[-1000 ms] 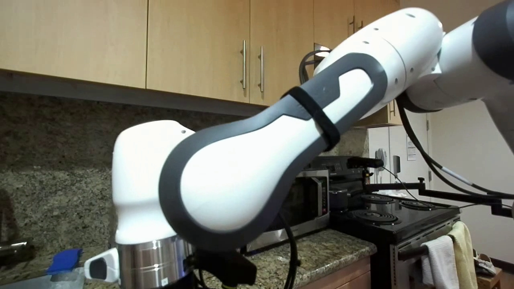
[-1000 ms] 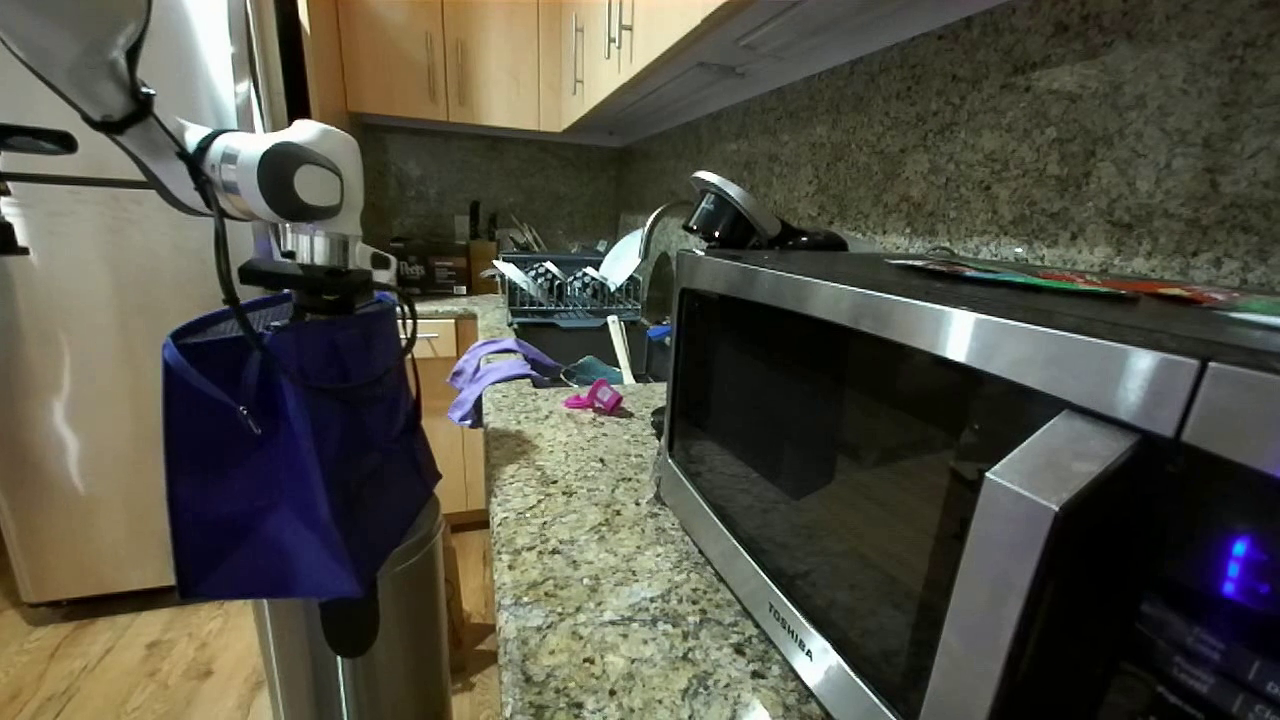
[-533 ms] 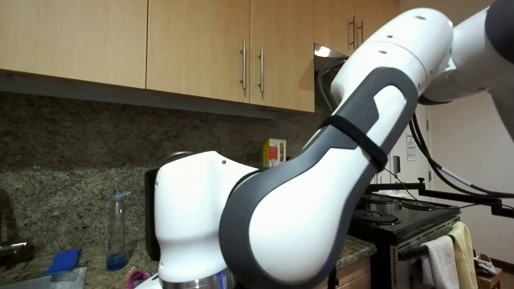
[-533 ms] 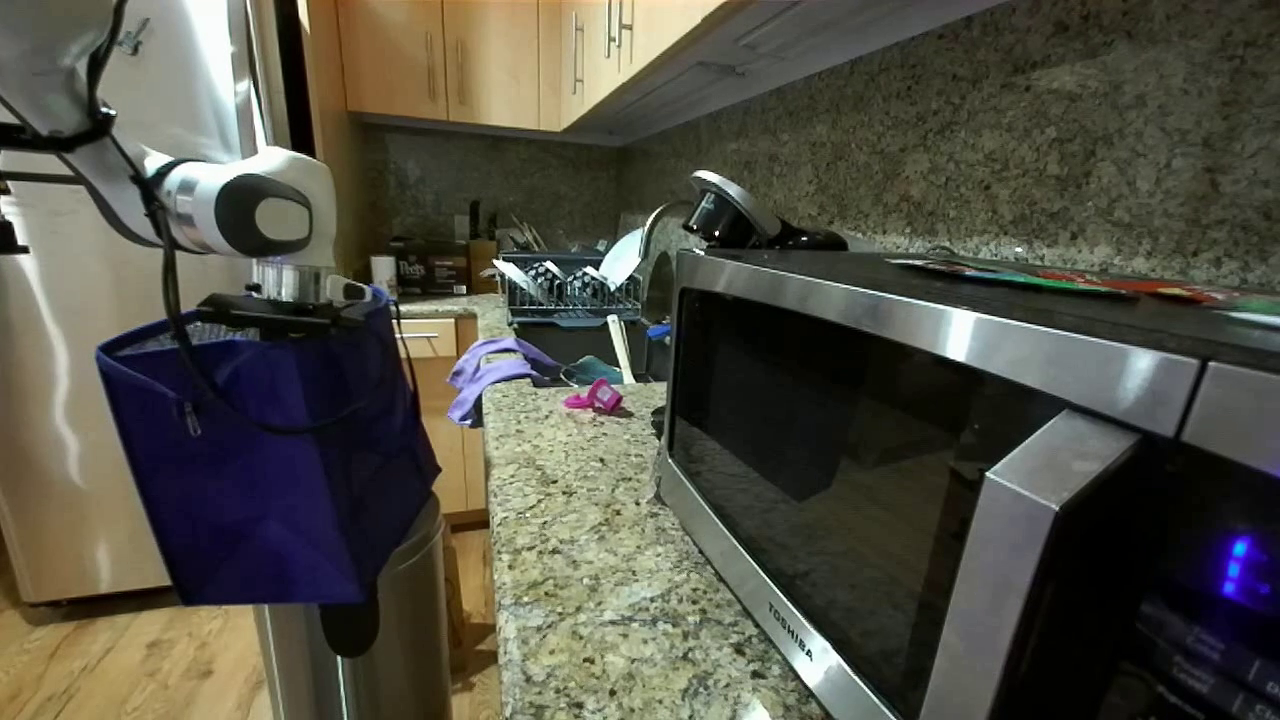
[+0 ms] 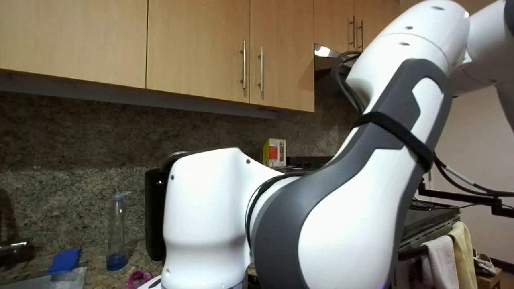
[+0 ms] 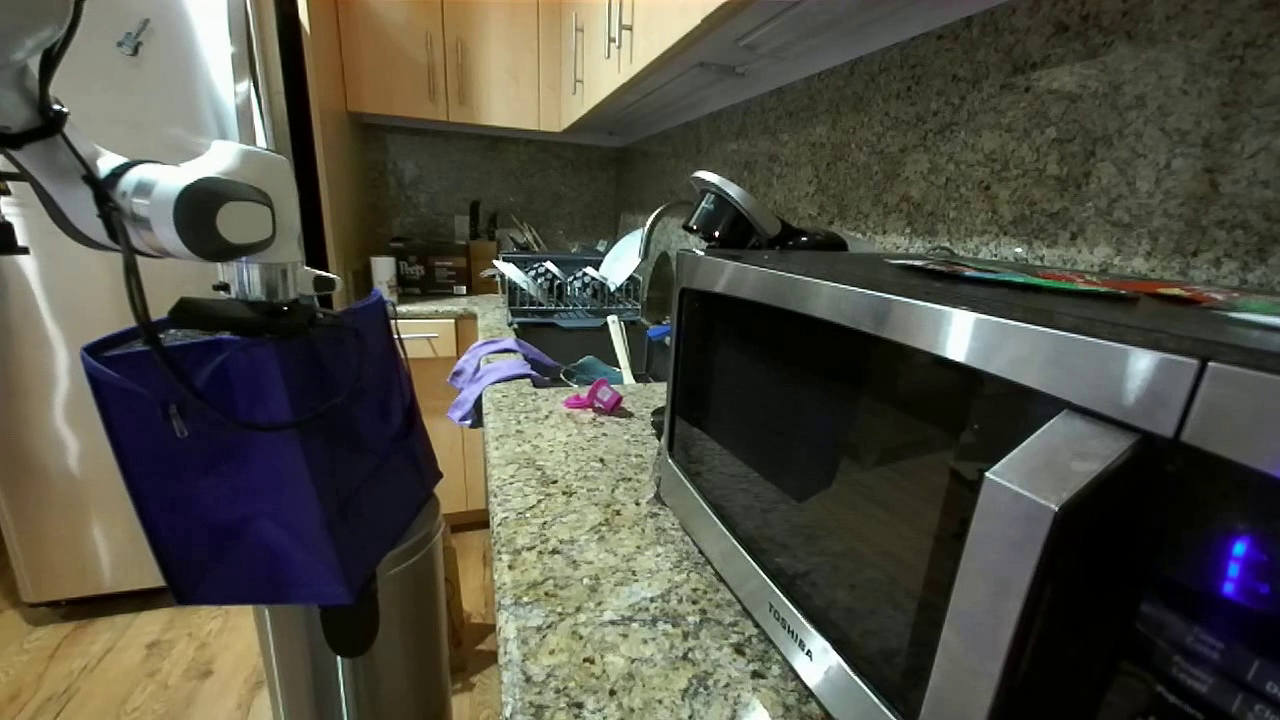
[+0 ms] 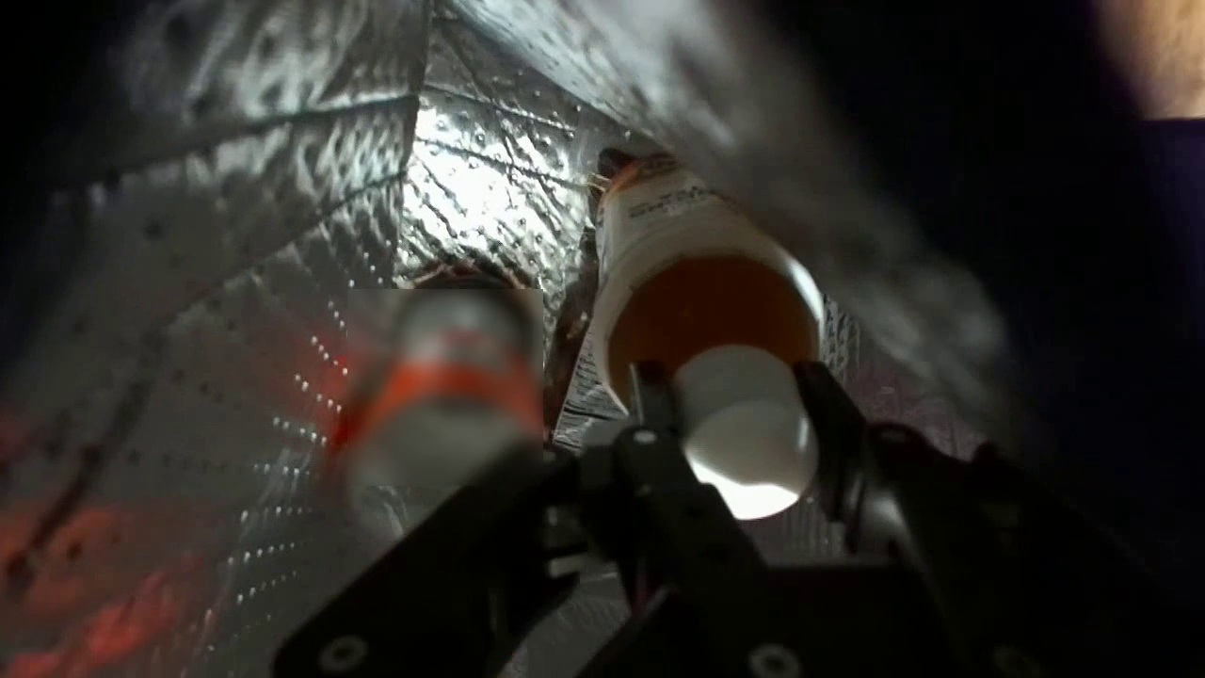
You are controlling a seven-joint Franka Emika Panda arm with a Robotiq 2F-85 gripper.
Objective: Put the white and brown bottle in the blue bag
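"How is the arm [image 6: 165, 210] held?"

"From the far left in an exterior view it is stretched inward and bent, with its wrist turned straight down over the blue bag [image 6: 230, 470]; there the claw [image 7: 734, 391] is sunk below the rim, hidden from that side."

"And inside the bag?"

"In the wrist view, a crinkled silver lining [image 7: 311, 217] is shown first, then a blurred white-and-orange shape [image 7: 447, 405] (whether a second item or a reflection cannot be told), then the white and brown bottle [image 7: 711, 311], contained in the bag with its white cap [image 7: 744, 414] pinched between the claw's two fingers [image 7: 650, 400]."

"Farther right?"

"A metal bin [image 6: 410, 580] is partly covered by the bag. Beyond, in a dish rack [image 6: 540, 322], patterned dishes [image 6: 590, 285] and a white plate [image 6: 622, 258] are held. Next, a pink cup-like piece [image 6: 605, 397] is set on the granite tabletop [image 6: 570, 540]; what it contains cannot be told. At the far right, a microwave [image 6: 850, 400] is seen with its door closed, its interior too dark to be read."
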